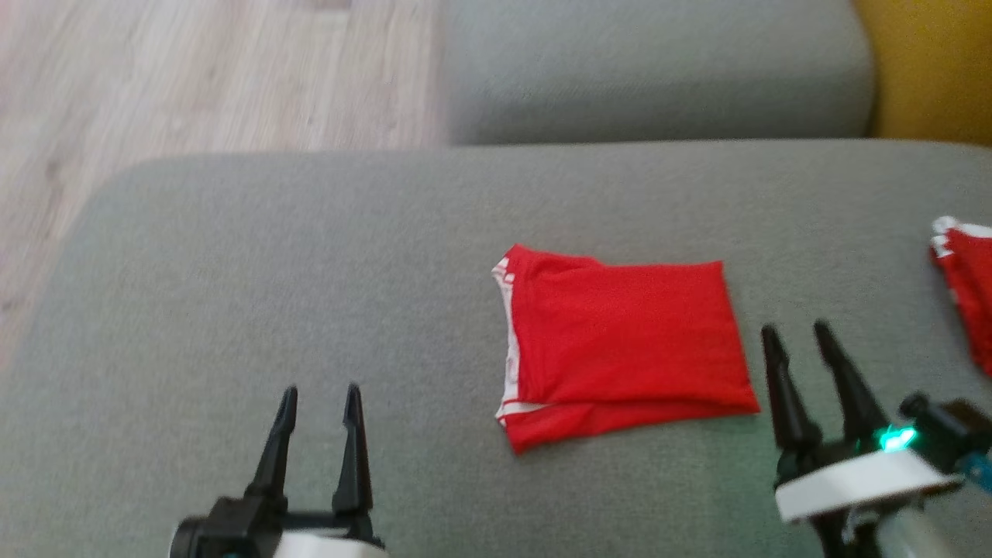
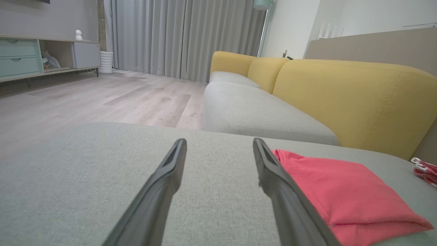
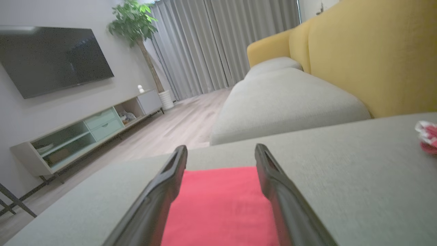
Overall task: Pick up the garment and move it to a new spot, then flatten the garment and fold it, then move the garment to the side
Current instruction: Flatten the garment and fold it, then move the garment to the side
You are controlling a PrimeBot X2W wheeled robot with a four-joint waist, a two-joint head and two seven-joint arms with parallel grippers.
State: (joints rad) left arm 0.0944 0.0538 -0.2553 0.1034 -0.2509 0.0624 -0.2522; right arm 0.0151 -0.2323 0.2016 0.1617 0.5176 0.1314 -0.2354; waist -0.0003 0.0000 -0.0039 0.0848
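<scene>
Lying folded on the grey cushion (image 1: 310, 271), the garment (image 1: 628, 341) sits between left hand (image 1: 322, 390) and right hand (image 1: 793, 327), both released.

I see the folded garment (image 1: 620, 341) lying on the near seat cushion (image 1: 232, 271), a little right of its middle, my left gripper (image 1: 322, 390) well to its left and nearer me, my right gripper (image 1: 795, 328) just beside its right edge, not touching. Another bundle of cloth (image 1: 969, 287) lies on the same cushion farther right, at the edge of my head view. Behind this cushion sits a second cushion (image 1: 659, 70), floor (image 1: 194, 70) to its left and backrest (image 1: 930, 62) to its right.
</scene>
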